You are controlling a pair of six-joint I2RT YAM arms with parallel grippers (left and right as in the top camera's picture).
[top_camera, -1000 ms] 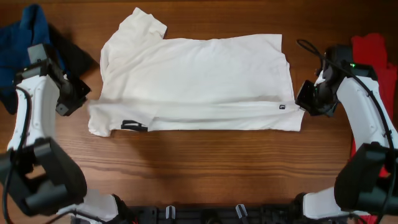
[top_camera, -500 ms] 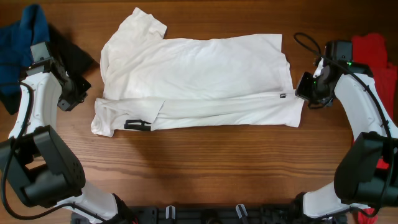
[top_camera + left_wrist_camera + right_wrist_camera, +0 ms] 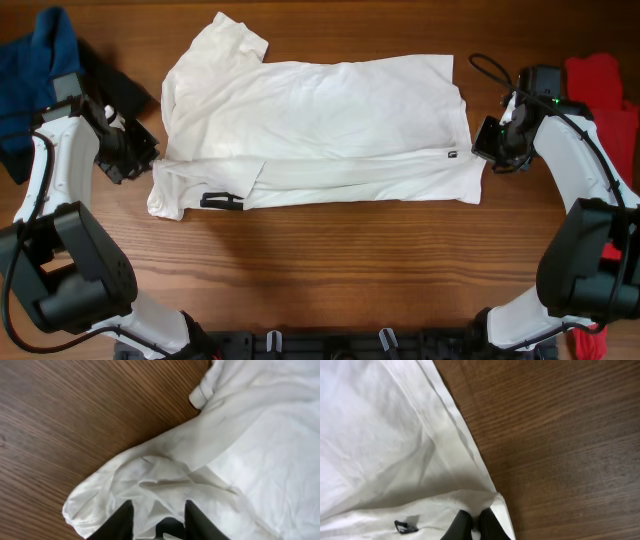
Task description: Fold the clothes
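A crumpled blue fabric garment [image 3: 40, 60] lies at the far left of the brown wooden table [image 3: 330, 270], well left of the white short-sleeved T-shirt [image 3: 320, 120]. A dark cloth piece [image 3: 125, 90] partly overlaps the blue garment and lies between it and the T-shirt's left sleeve.

The left gripper [image 3: 140, 155] sits at the T-shirt's lower left edge. In the left wrist view its black fingers [image 3: 122, 520] stand apart, with rumpled white sleeve fabric lying between them and not pinched.

The T-shirt is spread flat across the middle of the table, collar end to the left. Its near long edge is folded up over the body. A black block print [image 3: 220, 200] shows on the fold near its left end, and a small black tag [image 3: 453, 155] near its right end.

The right gripper [image 3: 487, 148] is at the T-shirt's right edge, just beside that tag. In the right wrist view its fingers [image 3: 462, 527] are pressed together on the hem corner.

A red fabric garment [image 3: 600, 90] lies right of the T-shirt, beyond the right arm.
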